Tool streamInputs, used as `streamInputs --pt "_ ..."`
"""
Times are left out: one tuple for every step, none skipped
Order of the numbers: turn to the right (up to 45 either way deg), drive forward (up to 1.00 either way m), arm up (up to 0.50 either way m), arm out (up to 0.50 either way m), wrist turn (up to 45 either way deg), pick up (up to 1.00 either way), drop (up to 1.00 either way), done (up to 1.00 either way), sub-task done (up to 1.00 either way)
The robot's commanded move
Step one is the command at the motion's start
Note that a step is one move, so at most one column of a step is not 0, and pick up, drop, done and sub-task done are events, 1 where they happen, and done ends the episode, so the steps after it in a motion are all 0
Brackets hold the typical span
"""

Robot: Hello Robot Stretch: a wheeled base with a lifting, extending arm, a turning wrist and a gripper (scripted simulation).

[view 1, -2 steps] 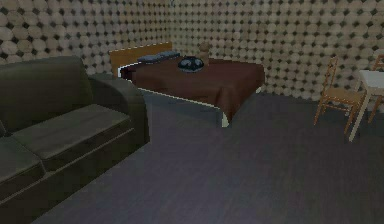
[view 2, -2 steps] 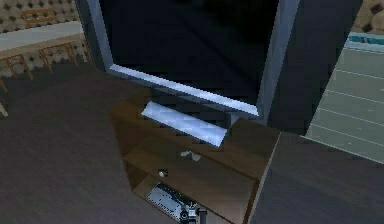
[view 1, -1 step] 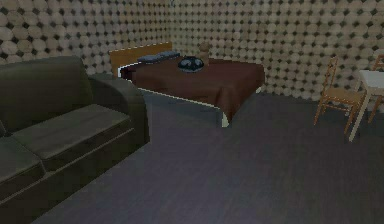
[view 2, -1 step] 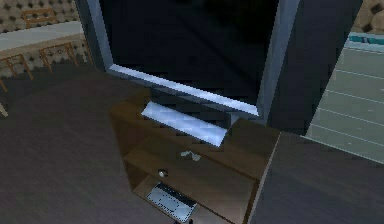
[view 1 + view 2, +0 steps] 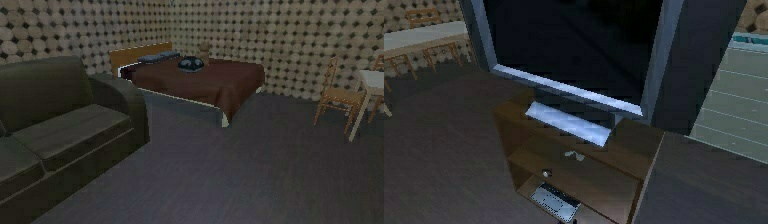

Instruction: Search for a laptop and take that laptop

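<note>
Closest to me in the forward view is a dark sofa (image 5: 60,120), filling the lower left corner with its cushions running toward the bed. Beyond it, across a dark floor (image 5: 270,170), stands a bed (image 5: 215,85) under a brown cover, its wooden headboard (image 5: 135,53) against the dotted wallpaper. A grey pillow (image 5: 155,60) lies by the headboard, and just beside it a dark round object (image 5: 190,65) sits on the cover. At this view's right a wooden chair (image 5: 340,95) stands next to a white table (image 5: 375,85) that runs off the edge.

Turning to the arm side view, a low wooden stand (image 5: 619,150) sits nearest, carrying a large television (image 5: 574,40) with a black screen and a pale grey foot (image 5: 569,118). A small pale object (image 5: 574,157) rests on the stand in front of the foot. Lower down, on the stand's bottom shelf near the picture's bottom edge, lies a flat grey slab (image 5: 556,200) with a darker patterned face; it may well be the laptop, though it is too small to be sure. At the far left a white tabletop (image 5: 424,38) has wooden chairs (image 5: 404,62) around it, and at the right stands a pale chest of drawers (image 5: 734,100).

As for the gripper, I cannot tell its state.
</note>
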Motion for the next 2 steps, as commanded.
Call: streamInputs --pt "0.0 0.0 0.1 0.0 0.0 0.0 0.0 0.0 0.0" --pt "0.0 0.0 0.0 0.0 0.0 0.0 0.0 1.0 0.0"
